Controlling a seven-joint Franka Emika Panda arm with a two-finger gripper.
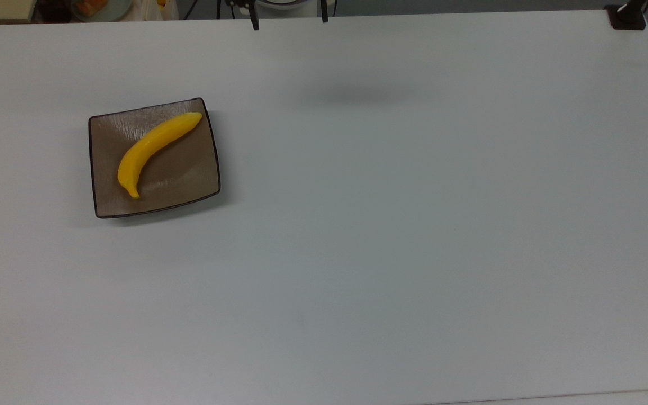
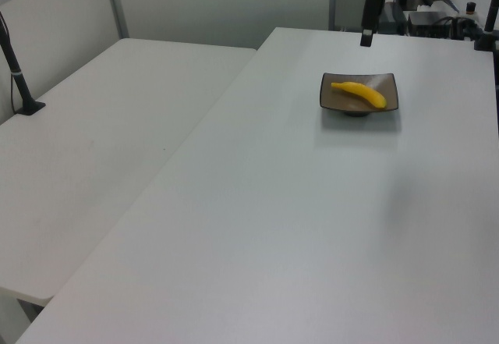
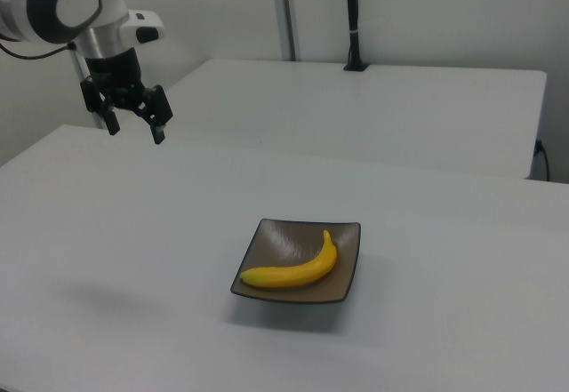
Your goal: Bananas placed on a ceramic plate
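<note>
A yellow banana lies diagonally on the square brown ceramic plate, which sits on the white table toward the top view's left. In the right view the banana rests along the near side of the plate. My gripper hangs open and empty in the air, well to the right view's left of the plate and above the table. Its two fingertips poke in at the top view's upper edge, the gripper far from the plate. One of its fingers hangs beyond the plate in the left view.
A second white table adjoins at the left view's left, with a black clamped post on it. Another black clamp sits at the top view's upper right corner. Clutter stands behind the table's far edge.
</note>
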